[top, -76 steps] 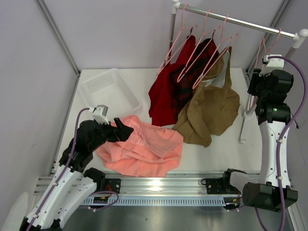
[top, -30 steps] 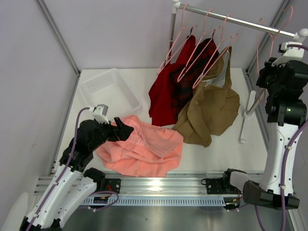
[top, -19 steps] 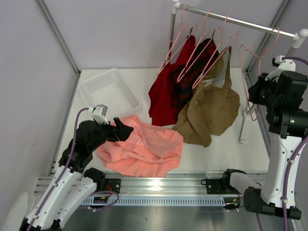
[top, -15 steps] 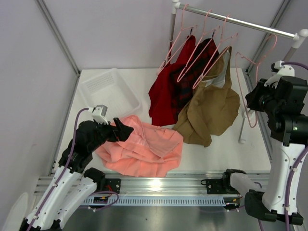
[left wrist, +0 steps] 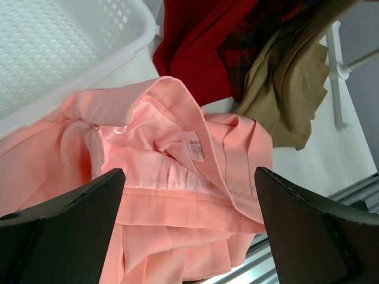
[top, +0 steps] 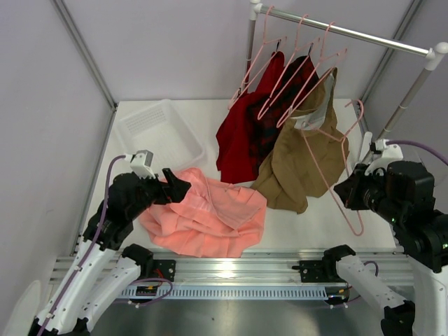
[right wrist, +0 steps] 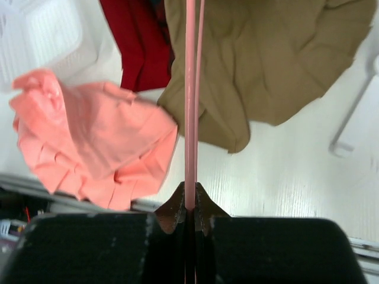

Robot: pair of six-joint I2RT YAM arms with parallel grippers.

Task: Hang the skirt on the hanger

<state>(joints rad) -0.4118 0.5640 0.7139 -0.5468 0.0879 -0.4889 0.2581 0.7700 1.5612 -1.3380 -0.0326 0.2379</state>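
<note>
Seen from the right wrist, the hanger (right wrist: 190, 89) is edge-on, just two thin pink bars, and its hook is cut off at the top. In the overhead view the left arm covers the 9 o'clock edge of the skirt (top: 210, 220).

The skirt is a crumpled salmon-pink heap at about 7 o'clock on the table, with its waistband and a white label turned up. The left gripper (left wrist: 189, 177) is spread wide over it; whether it touches the cloth is unclear.

The right gripper (right wrist: 189, 198) is clamped on one of the hanger's shoulder arms. Half a second ago the hanger was held higher, near the rail (top: 350, 31). Now it sits lower, at 4 o'clock, overlapping the tan garment (top: 308, 164). The skirt has not moved.
</note>
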